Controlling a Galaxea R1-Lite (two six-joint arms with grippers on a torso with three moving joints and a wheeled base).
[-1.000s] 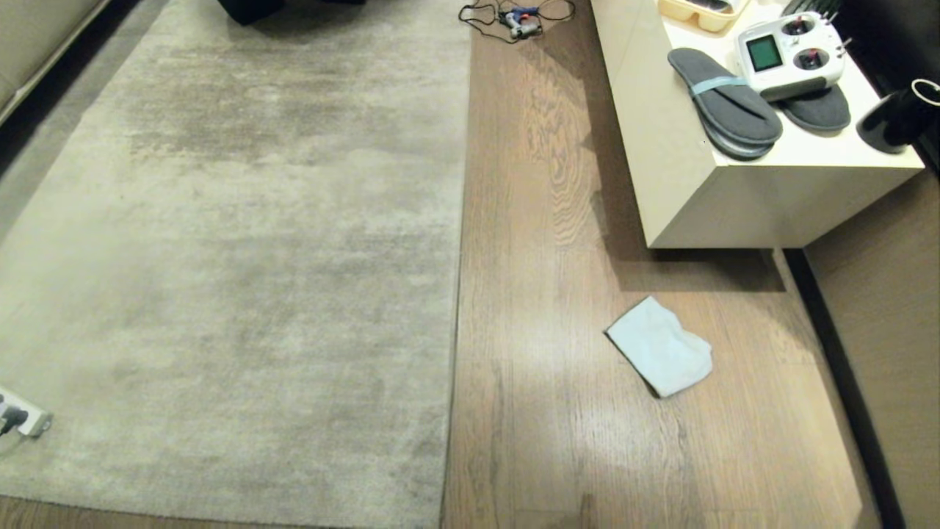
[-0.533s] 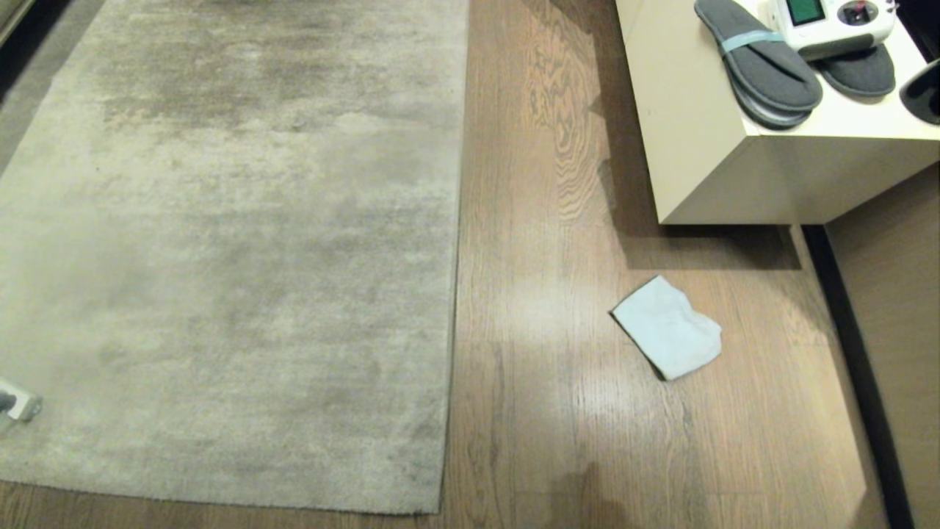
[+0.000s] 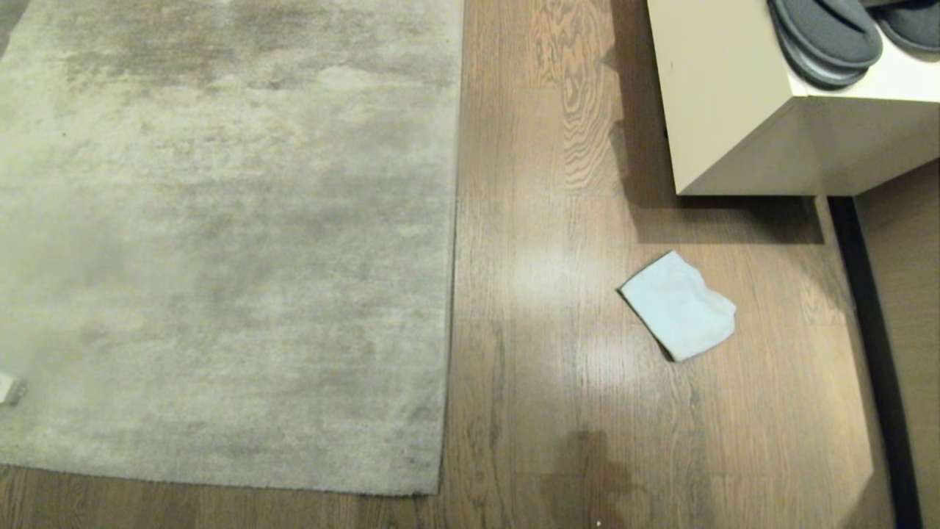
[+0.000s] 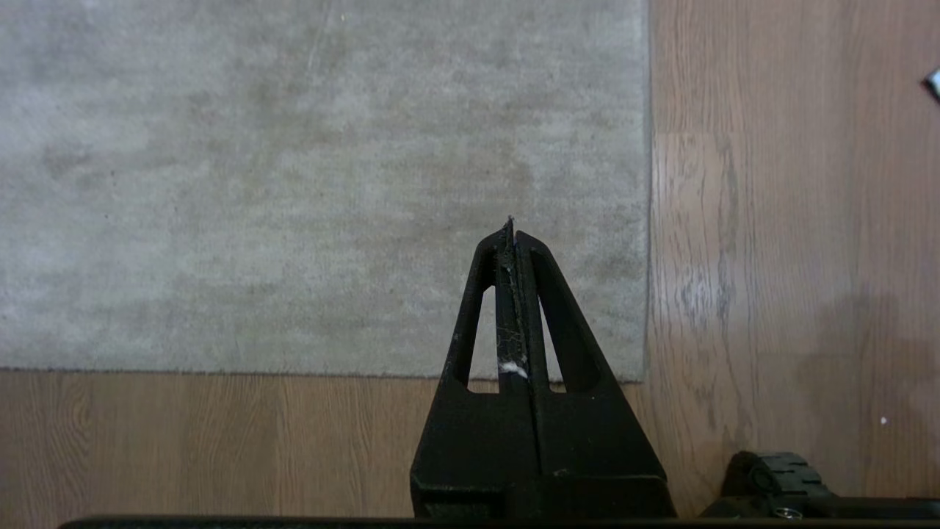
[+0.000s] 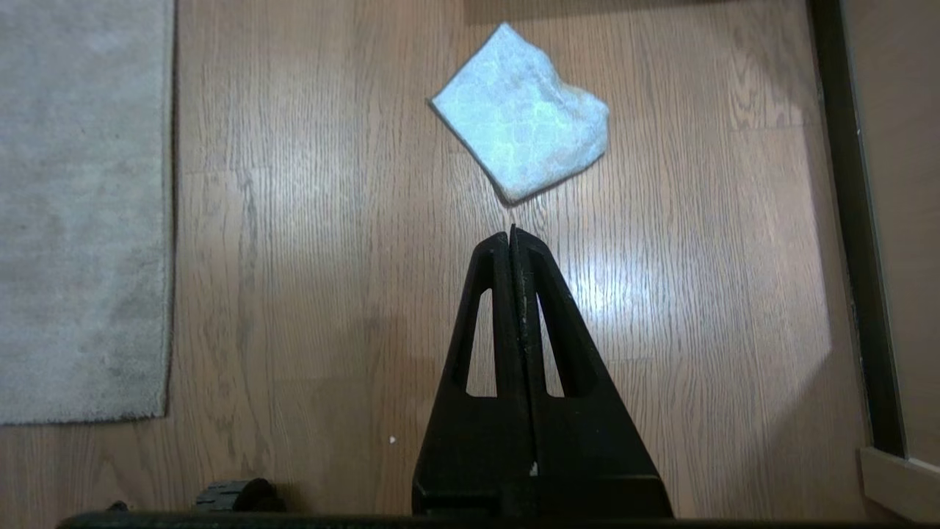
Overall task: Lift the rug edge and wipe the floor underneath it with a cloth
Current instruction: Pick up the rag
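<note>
**Fig. Approach stage: rug flat, cloth loose, both grippers empty**

The rug edge (image 3: 453, 294) runs straight down the floor (image 3: 543, 411) to a near corner (image 3: 433, 491), lying flat with no lifted fold. The rug itself covers the left part of the head view; bare planks lie to its right. The cloth (image 3: 679, 305) rests crumpled on those planks, well apart from the rug edge and near the corner of a cream cabinet (image 3: 727, 125) that carries grey slippers (image 3: 826, 37). A dark skirting strip (image 3: 874, 353) bounds the floor at far right.

The left gripper (image 4: 512, 228) hangs above the rug close to its near corner, jaws pressed together and holding nothing. The right gripper (image 5: 512, 234) hangs above the planks just short of the cloth (image 5: 523, 110), jaws likewise pressed together and empty. Neither arm shows in the head view.

Judged from this layout, the step in hand is positioning before any grasp. To do it well, each arm should take the thing beneath it: the right one the cloth, the left one the rug. Both jaws must part before descending. The cloth is best pinched at its raised crumple, not at a flat margin. The rug is best taken at the corner, where the pile can be peeled from the planks; a mid-edge pinch would likely slide off. Lift enough to clear a wiping path.
</note>
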